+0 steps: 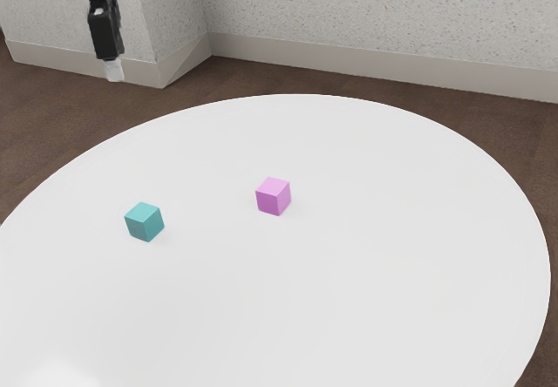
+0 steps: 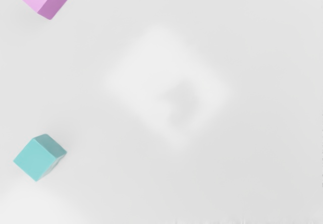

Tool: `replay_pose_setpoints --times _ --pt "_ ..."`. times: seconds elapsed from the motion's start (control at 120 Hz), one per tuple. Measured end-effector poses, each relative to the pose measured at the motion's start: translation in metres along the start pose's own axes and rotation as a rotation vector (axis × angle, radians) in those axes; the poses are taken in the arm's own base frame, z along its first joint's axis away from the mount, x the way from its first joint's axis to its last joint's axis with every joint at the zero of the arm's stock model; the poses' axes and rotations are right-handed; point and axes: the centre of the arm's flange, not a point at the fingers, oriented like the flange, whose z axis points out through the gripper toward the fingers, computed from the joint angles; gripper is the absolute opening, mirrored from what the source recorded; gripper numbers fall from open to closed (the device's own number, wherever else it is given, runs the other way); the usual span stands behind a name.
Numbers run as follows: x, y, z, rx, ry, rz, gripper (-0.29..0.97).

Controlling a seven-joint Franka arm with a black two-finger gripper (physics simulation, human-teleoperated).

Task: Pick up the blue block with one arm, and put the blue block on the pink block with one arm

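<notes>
Your gripper (image 1: 113, 71) hangs high over round white table (image 1: 392, 256), grip state unreadable; blue block (image 1: 144, 221) sits apart from pink block (image 1: 273, 196), both untouched.

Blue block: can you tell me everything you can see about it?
The blue block is a small teal-blue cube with plain, smooth faces. It sits flat on the white round table, turned so an edge faces the exterior camera. Only the table touches it. The pink block stands apart toward the exterior view's right, and the gripper hangs high up, away from it.
</notes>
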Motion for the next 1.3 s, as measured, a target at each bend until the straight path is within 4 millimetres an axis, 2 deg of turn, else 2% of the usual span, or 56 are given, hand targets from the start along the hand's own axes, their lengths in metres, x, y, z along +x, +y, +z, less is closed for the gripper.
replay_pose_setpoints --times 0.075,0.142,0.225,0.275,0.375,0.433,0.492,0.608,0.675,0.725,0.792,0.842,0.933,0.967,1.075,1.183,1.3 --pt "0.003 -0.003 0.006 -0.005 -0.018 0.012 0.68" --pt "0.006 -0.01 0.02 -0.029 -0.041 0.032 0.68" --pt "-0.02 0.004 0.03 -0.046 -0.073 0.03 0.68" --pt "-0.039 0.016 0.048 -0.063 -0.101 0.022 0.68" --pt "-0.072 0.042 0.105 -0.087 -0.136 0.044 0.68" --pt "-0.079 0.048 0.13 -0.072 -0.123 0.098 0.68" --pt "-0.084 0.05 0.147 -0.06 -0.111 0.148 0.68" --pt "-0.094 0.053 0.16 -0.037 -0.087 0.249 0.68" --pt "-0.109 0.046 0.197 -0.066 -0.071 0.3 0.68" --pt "-0.113 0.041 0.219 -0.063 -0.051 0.35 0.68" --pt "-0.107 0.027 0.243 -0.06 -0.035 0.426 0.68" --pt "-0.099 0.009 0.26 -0.066 -0.032 0.478 0.68" --pt "-0.095 -0.021 0.272 -0.049 -0.019 0.543 0.68" --pt "-0.1 -0.031 0.277 -0.046 -0.014 0.553 0.68" --pt "-0.106 -0.05 0.289 -0.039 -0.008 0.612 0.68" --pt "-0.117 -0.074 0.327 -0.065 0.01 0.631 0.68" --pt "-0.122 -0.098 0.338 -0.034 0.034 0.654 0.68"
